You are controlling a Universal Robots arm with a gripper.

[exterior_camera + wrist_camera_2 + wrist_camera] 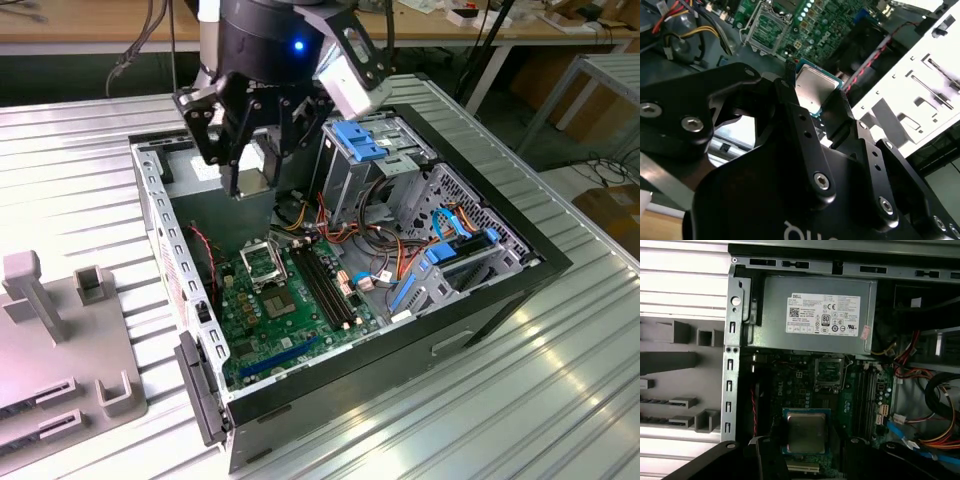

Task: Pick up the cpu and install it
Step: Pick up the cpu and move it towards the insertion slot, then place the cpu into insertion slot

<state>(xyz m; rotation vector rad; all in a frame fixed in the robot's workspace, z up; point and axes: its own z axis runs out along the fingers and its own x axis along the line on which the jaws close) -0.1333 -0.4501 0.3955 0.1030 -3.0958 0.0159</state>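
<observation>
The cpu (813,86), a thin square chip with a silver-grey top, sits between the black fingers of my gripper (814,96), which is shut on its two opposite edges. In the first wrist view the cpu (806,432) hangs above the green motherboard, with the gripper (806,446) around it. The square socket (830,371) with its metal frame lies open and bare on the board, a short way off from the chip. In the exterior view the gripper (250,178) hovers over the open computer case, above and behind the socket (262,263).
A grey power-supply box (816,315) fills the case's end beyond the socket. Long black memory slots (325,285) run beside the socket. A drive cage (365,150) and bundled cables (375,250) stand at the exterior view's right. A grey fixture tray (50,340) lies outside the case.
</observation>
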